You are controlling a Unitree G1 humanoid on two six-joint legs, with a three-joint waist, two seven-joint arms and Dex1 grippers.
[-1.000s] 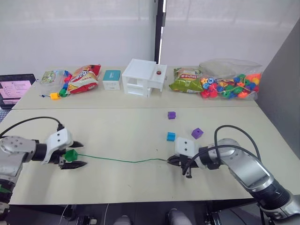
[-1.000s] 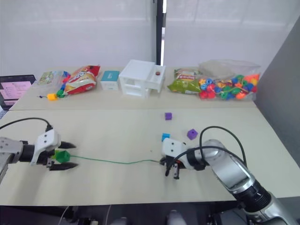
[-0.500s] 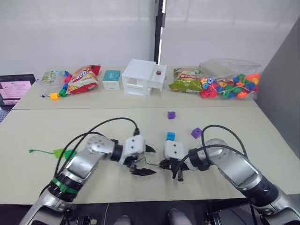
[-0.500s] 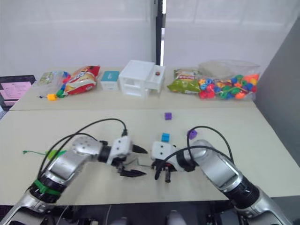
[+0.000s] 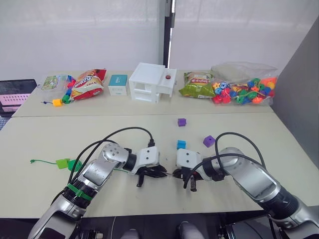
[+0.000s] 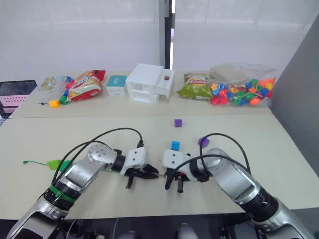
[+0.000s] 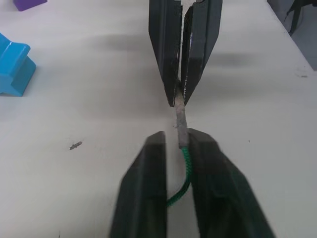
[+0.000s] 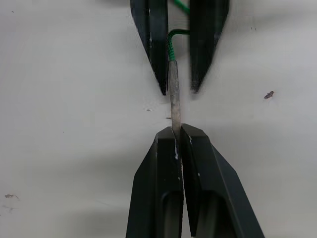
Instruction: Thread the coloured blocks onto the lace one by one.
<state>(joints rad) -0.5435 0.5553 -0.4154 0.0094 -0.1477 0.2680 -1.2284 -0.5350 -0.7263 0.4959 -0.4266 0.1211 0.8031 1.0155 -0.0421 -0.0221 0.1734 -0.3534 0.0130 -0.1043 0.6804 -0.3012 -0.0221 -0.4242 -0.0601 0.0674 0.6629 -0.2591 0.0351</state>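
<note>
Grippers meet tip to tip at table centre. Right gripper (image 8: 177,141), at three o'clock, pinches the lace (image 8: 173,94); left gripper (image 7: 178,144) brackets it, narrowly parted.

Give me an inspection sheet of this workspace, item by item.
Surface: pale table, faint specks.
Job's things: lace tip pinched by right gripper; green blocks on the lace near its far end; loose blue block, purple blocks.
Clutter: snack bags, white box, bag of beads.
Grippers: left gripper open around the tip.
Cables: black, looping over both arms.
Surroundings: white wall, laptop.
</note>
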